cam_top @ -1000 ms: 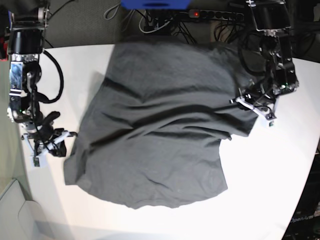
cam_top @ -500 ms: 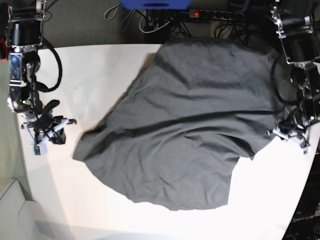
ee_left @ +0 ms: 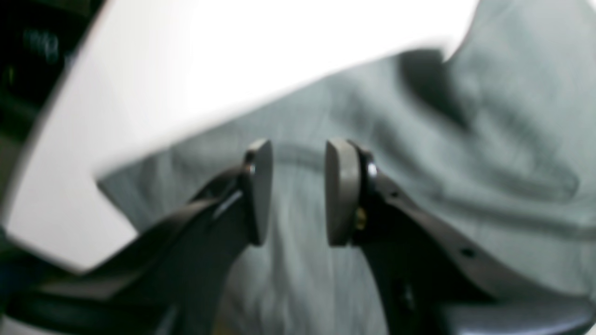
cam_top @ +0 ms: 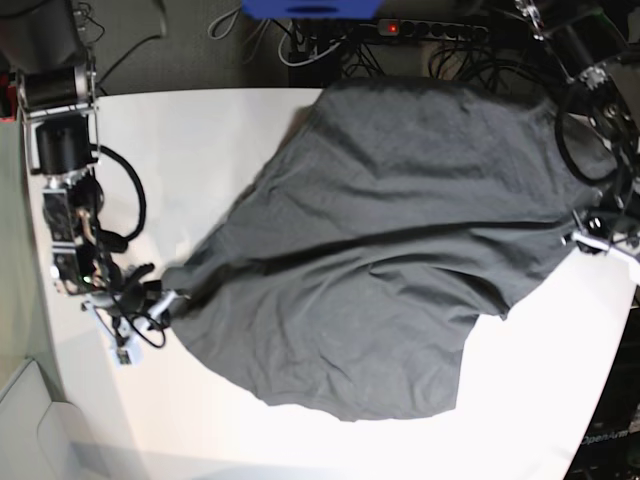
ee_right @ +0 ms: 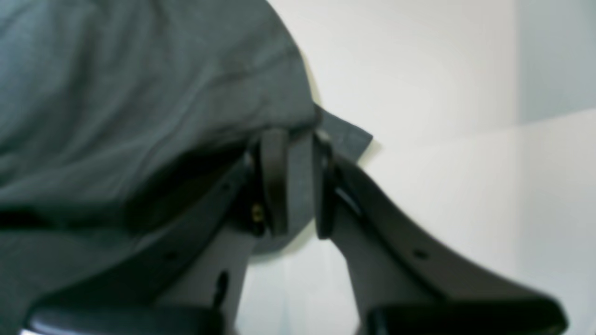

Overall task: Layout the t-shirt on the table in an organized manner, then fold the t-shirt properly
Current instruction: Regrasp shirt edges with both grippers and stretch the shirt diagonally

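The t-shirt (cam_top: 390, 250) is lying spread and rumpled across the table (cam_top: 180, 140), covering most of the top toward the power-strip end and reaching the side edge there. At the shirt's outer corner nearest the bare white stretch, the right gripper (ee_right: 294, 181) is hovering over the grey cloth with a narrow empty gap between its pads. At the opposite edge of the shirt, the left gripper (ee_left: 298, 190) is hovering over the fabric with its jaws parted and a clear gap showing between the pads (ee_left: 260, 186).
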`<state>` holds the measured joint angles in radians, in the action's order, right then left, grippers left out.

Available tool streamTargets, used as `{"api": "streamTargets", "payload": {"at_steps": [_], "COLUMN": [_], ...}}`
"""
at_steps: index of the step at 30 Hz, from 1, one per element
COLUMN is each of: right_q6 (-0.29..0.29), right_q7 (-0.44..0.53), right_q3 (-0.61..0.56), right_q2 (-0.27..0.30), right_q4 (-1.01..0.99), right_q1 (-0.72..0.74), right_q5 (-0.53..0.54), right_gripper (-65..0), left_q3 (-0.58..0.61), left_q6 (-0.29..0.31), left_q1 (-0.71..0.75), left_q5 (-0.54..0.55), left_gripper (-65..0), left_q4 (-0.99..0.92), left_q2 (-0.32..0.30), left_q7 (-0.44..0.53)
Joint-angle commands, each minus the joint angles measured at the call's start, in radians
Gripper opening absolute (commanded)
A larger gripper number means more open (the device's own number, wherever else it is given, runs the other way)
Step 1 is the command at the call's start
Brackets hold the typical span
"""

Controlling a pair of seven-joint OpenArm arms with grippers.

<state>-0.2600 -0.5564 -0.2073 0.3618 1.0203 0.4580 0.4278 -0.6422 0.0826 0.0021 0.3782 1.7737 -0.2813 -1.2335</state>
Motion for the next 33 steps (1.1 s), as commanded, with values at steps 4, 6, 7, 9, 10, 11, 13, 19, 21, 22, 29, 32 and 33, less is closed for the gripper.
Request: {"api": "streamTargets", "payload": {"at_steps": [4,6,7,9,10,11,13,19,21,22,29,32,33], "right_q6": [-0.005,-0.005,-0.005,-0.005,-0.005,-0.005,-0.005,0.003,0.005,0.005,0.005,-0.003,-0.005], "right_q7": [0.072,0.112,0.131,0.166,0.181,0.195,0.209,0.209,0.209,0.209,0.200,0.190,0.181], "right_q3": [-0.057,-0.082,-0.099,-0.131,-0.143,-0.160,-0.179,-0.183,-0.182,-0.182,-0.090,0.001,0.026], "right_q2": [-0.047,-0.068,-0.077,-0.088,-0.091,-0.106,-0.116,-0.100,-0.080,-0.068,0.053,0.098,0.110], "right_q4": [-0.159,-0.237,-0.268,-0.327,-0.351,-0.374,-0.410,-0.518,-0.559,-0.575,-0.594,-0.594,-0.593], "right_q1": [0.160,0.189,0.201,0.215,0.216,0.216,0.218,0.212,0.210,0.210,0.144,0.084,0.061], "right_q5": [0.019,0.019,0.019,0.019,0.019,0.019,0.019,0.018,0.018,0.018,0.023,0.024,0.024], "right_gripper": [-56.6,-56.6,-56.6,-56.6,-56.6,-56.6,-56.6,-56.6,-56.7,-56.7,-56.7,-56.7,-56.8], "left_q3": [-0.018,-0.018,-0.018,-0.018,-0.018,-0.018,-0.018,-0.018,-0.018,-0.018,0.015,0.089,0.114], "left_q6": [0.003,0.003,0.003,0.003,0.003,0.003,0.003,0.003,0.003,0.003,0.003,0.003,0.003], "left_q1": [0.082,0.126,0.138,0.161,0.166,0.171,0.180,0.181,0.181,0.177,0.105,0.074,0.060], "left_q5": [0.015,0.015,0.015,0.015,0.015,0.015,0.015,0.015,0.015,0.015,0.015,0.015,0.015], "left_gripper": [-45.6,-45.6,-45.6,-45.6,-45.6,-45.6,-45.6,-45.6,-45.6,-45.6,-45.6,-45.6,-45.6], "left_q4": [0.088,0.101,0.104,0.105,0.105,0.105,0.105,0.107,0.107,0.107,0.085,0.055,0.039], "left_q2": [0.043,0.060,0.066,0.086,0.093,0.098,0.101,0.096,0.095,0.095,0.104,0.104,0.104], "left_q7": [0.025,0.030,0.030,0.030,0.030,0.030,0.030,0.030,0.030,0.030,0.030,0.030,0.031]}}
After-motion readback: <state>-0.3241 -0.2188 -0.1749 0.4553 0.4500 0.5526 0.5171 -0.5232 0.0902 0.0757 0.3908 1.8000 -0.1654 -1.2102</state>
